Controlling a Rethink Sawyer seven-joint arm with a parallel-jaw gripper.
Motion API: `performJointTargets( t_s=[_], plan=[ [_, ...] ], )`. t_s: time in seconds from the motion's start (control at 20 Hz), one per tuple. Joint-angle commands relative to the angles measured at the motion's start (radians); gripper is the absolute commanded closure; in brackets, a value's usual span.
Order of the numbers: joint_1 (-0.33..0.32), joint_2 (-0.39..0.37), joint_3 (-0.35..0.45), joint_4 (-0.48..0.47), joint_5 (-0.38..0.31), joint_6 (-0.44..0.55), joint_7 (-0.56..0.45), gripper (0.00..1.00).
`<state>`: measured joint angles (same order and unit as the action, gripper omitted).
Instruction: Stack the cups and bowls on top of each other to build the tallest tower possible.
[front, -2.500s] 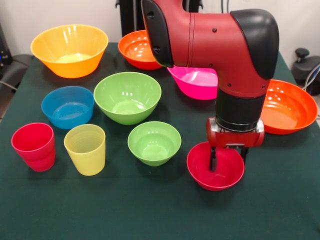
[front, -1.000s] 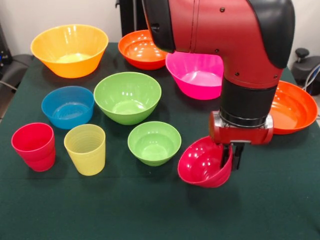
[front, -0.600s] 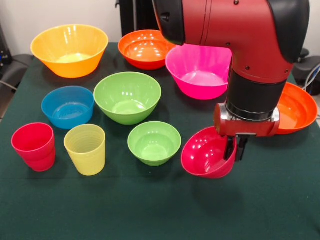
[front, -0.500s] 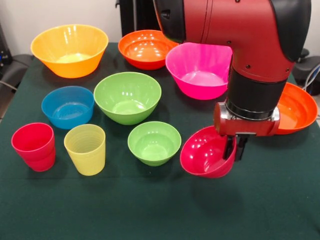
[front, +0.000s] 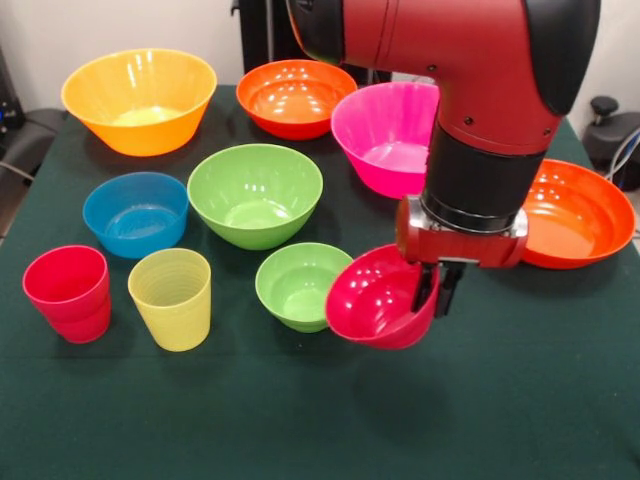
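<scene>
Front view
End effector (front: 432, 292): closed on the rim of the red bowl (front: 375, 308), one finger inside the rim and one outside, at the bowl's 3 o'clock side.
Red bowl: lifted off the desk (front: 300, 420), tilted so its opening faces 9 o'clock; its rim overlaps the 3 o'clock edge of the small green bowl (front: 295, 285) in the picture.
Small green bowl: upright on the desk, at 6 o'clock from the large green bowl (front: 255, 193).
Blue bowl (front: 135, 213): at 9 o'clock from the large green bowl, just beside it.
Red cup (front: 68, 292) and yellow cup (front: 171, 297): upright side by side at 6 o'clock from the blue bowl, the red one at 9 o'clock of the yellow.
Yellow-orange bowl (front: 139, 99): far corner of the desk, at 12 o'clock from the blue bowl.
Orange bowl (front: 295, 98): far edge of the desk, at 12 o'clock from the large green bowl.
Pink bowl (front: 385, 135): just at 4 o'clock from the orange bowl, partly hidden behind the arm (front: 480, 90).
Wide orange bowl (front: 575, 212): at 3 o'clock from the end effector, partly behind the arm.
Tower: no bowl sits inside another; every bowl stands alone.
</scene>
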<state>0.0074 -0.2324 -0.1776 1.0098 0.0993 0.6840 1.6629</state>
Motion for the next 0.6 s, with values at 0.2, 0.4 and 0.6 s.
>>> performJointTargets(
  t_s=[0.2, 0.4, 0.6],
  plan=[
    [0.016, 0.028, -0.005, -0.018, -0.02, 0.178, 0.138, 1.0],
    [0.021, 0.027, -0.02, -0.011, -0.021, 0.195, 0.145, 1.0],
    [0.034, 0.036, -0.055, 0.001, -0.036, 0.204, 0.156, 1.0]
  ],
)
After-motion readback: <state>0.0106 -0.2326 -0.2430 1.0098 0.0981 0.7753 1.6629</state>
